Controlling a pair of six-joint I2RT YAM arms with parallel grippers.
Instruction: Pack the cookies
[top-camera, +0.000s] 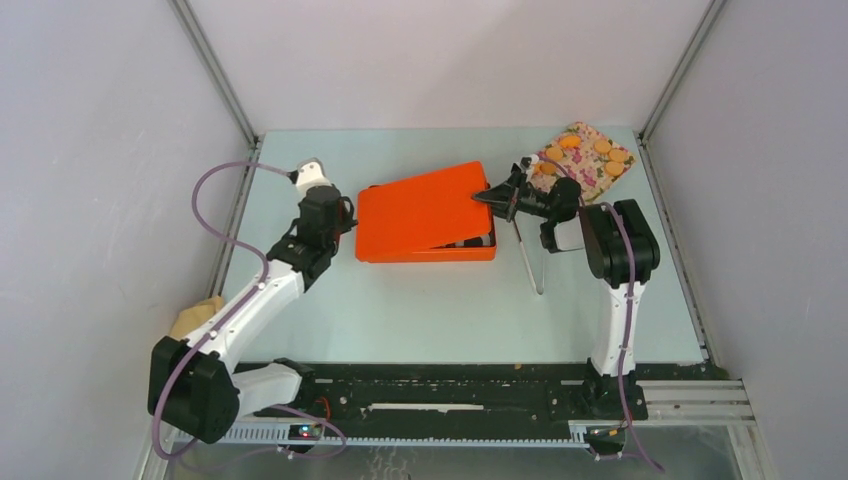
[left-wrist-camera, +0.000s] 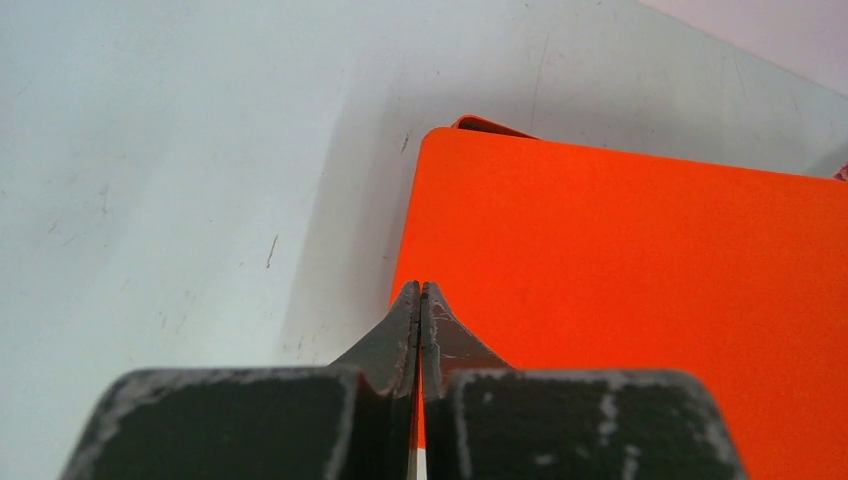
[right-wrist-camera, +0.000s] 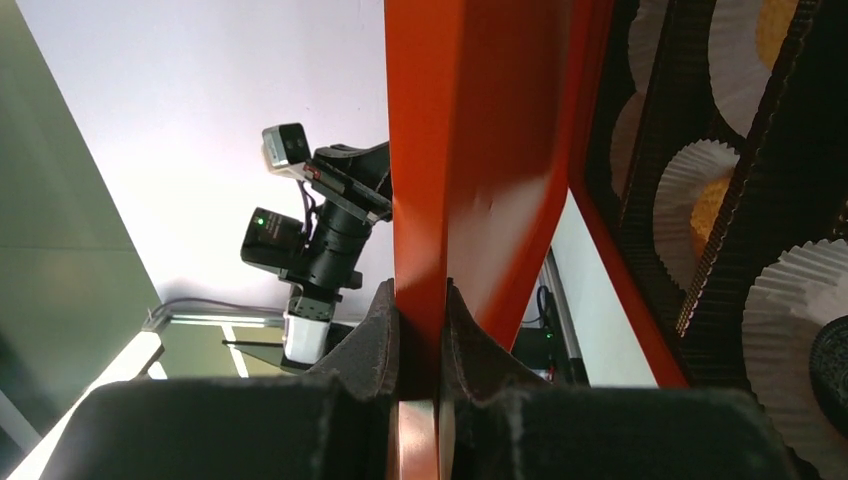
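An orange box lid (top-camera: 420, 205) lies tilted over the orange box (top-camera: 440, 254). My right gripper (top-camera: 497, 197) is shut on the lid's right edge and holds that side up; in the right wrist view the lid (right-wrist-camera: 470, 150) stands between my fingers (right-wrist-camera: 375, 330). Under it the box shows white liners (right-wrist-camera: 790, 300) holding golden cookies (right-wrist-camera: 708, 212) and a dark one (right-wrist-camera: 832, 362). Several orange cookies (top-camera: 585, 155) lie on a floral cloth (top-camera: 580, 132) at the back right. My left gripper (left-wrist-camera: 420, 292) is shut and empty at the lid's left edge (left-wrist-camera: 410, 240).
A thin grey rod (top-camera: 529, 260) lies on the table just right of the box. A tan object (top-camera: 195, 316) sits beyond the table's left rail. Grey walls close in the back and both sides.
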